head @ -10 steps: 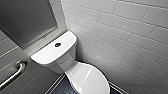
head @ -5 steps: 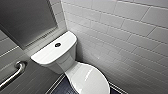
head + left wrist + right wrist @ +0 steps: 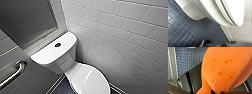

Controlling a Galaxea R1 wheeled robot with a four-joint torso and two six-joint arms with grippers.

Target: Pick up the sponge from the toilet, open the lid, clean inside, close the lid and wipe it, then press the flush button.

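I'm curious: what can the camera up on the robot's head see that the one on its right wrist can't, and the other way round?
Head view: the white toilet with its lid down, the round flush button on the tank, a grab rail and white wall tiles. Right wrist view: an orange sponge, very close up. Both: the dark blue floor tiles.

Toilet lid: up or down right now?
Down. Head view: the lid lies flat over the bowl, glossy top up. Left wrist view: it sits closed, no gap at the edge.
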